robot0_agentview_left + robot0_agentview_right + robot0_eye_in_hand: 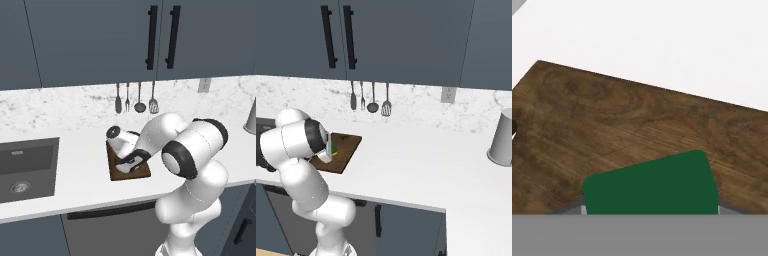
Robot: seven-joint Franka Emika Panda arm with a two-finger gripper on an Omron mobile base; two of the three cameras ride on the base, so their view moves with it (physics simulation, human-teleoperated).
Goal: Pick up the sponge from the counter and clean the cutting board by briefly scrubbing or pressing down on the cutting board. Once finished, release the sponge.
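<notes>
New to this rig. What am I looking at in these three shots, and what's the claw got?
It's a rendered kitchen with a white robot arm on a driving base. Two shots come from cameras on the base, behind the arm to its left and right. The third looks along the claw from a camera on the hand. On the white counter lies a brown cutting board, with a sink to its left. The claw is shut on a green-topped sponge, low over the board; contact can't be told.
</notes>
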